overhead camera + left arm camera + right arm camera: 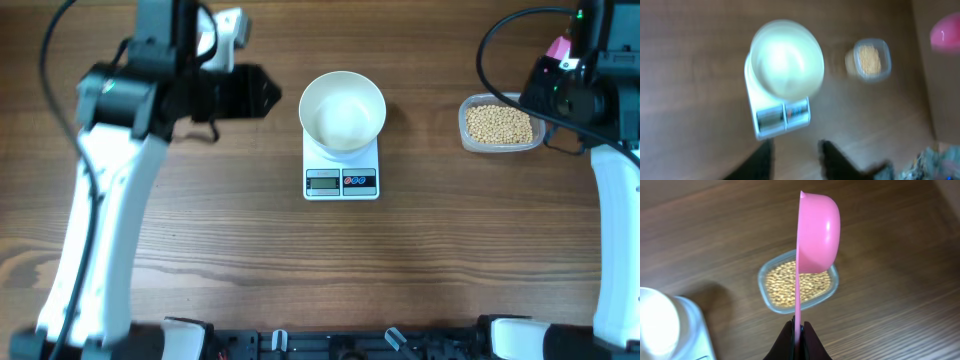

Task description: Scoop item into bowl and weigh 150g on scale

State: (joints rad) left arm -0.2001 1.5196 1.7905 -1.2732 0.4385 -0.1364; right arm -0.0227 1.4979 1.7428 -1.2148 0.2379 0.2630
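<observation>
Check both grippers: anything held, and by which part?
Right gripper holds the pink scoop by the end of its thin handle, fingers shut on it. Left gripper holds nothing.

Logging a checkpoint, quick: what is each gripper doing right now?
Left gripper: open, fingers apart, holding nothing.
Right gripper: closed on the handle of the pink scoop.
</observation>
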